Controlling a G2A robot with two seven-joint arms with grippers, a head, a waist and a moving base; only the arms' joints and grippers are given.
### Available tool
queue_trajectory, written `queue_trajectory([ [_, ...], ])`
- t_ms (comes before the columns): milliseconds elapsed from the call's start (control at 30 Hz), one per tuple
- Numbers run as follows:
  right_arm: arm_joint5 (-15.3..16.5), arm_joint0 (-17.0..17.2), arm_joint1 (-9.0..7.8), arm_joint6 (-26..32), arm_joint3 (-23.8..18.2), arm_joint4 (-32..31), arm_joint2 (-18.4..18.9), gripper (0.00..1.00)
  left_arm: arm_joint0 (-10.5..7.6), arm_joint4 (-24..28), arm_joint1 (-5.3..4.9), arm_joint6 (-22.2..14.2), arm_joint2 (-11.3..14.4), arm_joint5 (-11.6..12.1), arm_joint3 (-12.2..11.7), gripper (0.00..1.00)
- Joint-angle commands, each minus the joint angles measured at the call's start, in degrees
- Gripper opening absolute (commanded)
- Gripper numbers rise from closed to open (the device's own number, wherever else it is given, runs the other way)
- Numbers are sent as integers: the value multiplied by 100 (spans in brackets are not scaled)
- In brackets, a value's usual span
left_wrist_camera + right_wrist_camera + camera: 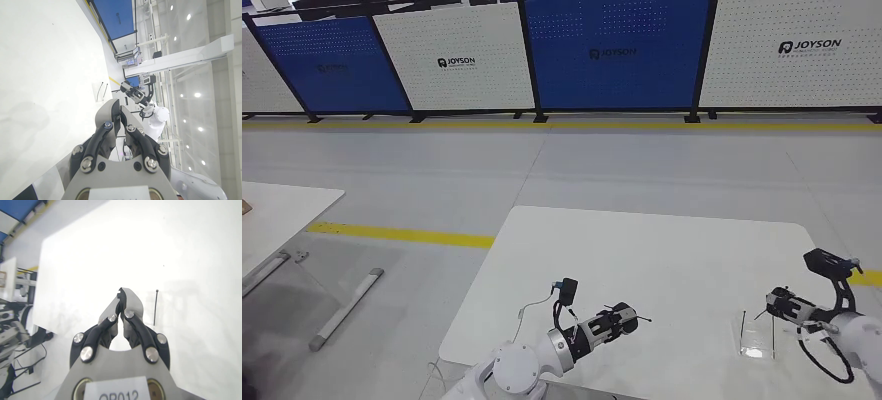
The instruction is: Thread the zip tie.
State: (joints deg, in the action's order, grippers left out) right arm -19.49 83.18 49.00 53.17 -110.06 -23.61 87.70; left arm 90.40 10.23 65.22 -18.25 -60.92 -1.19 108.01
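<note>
Grey floor (pixel 642 170), blue-white panels (pixel 617 50)

Factory-type test hall: blue/white pegboard partitions (pixel 617 55), yellow floor tape (pixel 402 235), high ceiling (pixel 217 79) w/ spotlights (pixel 197 94).

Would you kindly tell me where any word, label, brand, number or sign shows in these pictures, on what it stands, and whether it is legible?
On the white wall panels: a logo and one word in dark capitals, legible.
On the blue wall panels: a dim logo mark, too faint to read.
On the white label at the base of the right gripper: letters and digits, their lower part cut off.
On the other label at the base of the left gripper: print cut off, unreadable.
</note>
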Motion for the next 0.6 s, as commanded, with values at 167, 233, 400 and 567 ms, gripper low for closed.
queue_trajectory([
  [167, 1, 434, 16, -411, -239, 111, 253, 0, 0, 0, 0, 0, 0, 0, 0, 0],
  [233, 1, 434, 16, -411, -239, 111, 253, 0, 0, 0, 0, 0, 0, 0, 0, 0],
  [400, 20, 444, 18, -434, -237, 102, 241, 0, 0, 0, 0, 0, 0, 0, 0, 0],
  [567, 1, 805, 140, -1449, -423, 558, 161, 0, 0, 0, 0, 0, 0, 0, 0, 0],
])
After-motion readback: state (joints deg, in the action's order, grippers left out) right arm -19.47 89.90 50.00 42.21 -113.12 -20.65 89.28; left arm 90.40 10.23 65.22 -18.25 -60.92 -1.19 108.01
